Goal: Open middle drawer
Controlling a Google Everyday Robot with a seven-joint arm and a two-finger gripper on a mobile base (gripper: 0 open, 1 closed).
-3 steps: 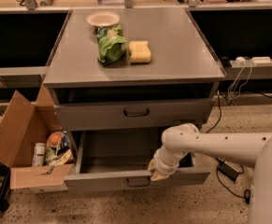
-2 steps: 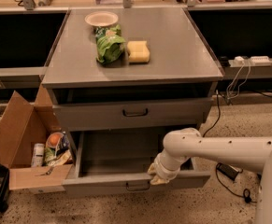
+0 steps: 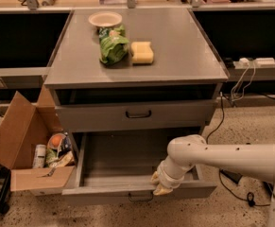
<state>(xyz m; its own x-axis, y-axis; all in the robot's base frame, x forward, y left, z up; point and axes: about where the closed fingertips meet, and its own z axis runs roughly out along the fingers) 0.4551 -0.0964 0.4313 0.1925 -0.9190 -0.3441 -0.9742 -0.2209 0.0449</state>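
Camera view is showing the middle drawer (image 3: 104, 193) sliding further out below the upper drawer (image 3: 179, 115). The gripper (image 3: 161, 187) is riding its front lip, and I cannot tell its grip. Opening is looking nearly done.

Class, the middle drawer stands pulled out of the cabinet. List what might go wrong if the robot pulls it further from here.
1. The claw sits on the middle drawer's front edge, right of its handle; an off-centre pull may skew or jam it.
2. The cardboard box stands close against the drawer's left corner; further travel could push it.
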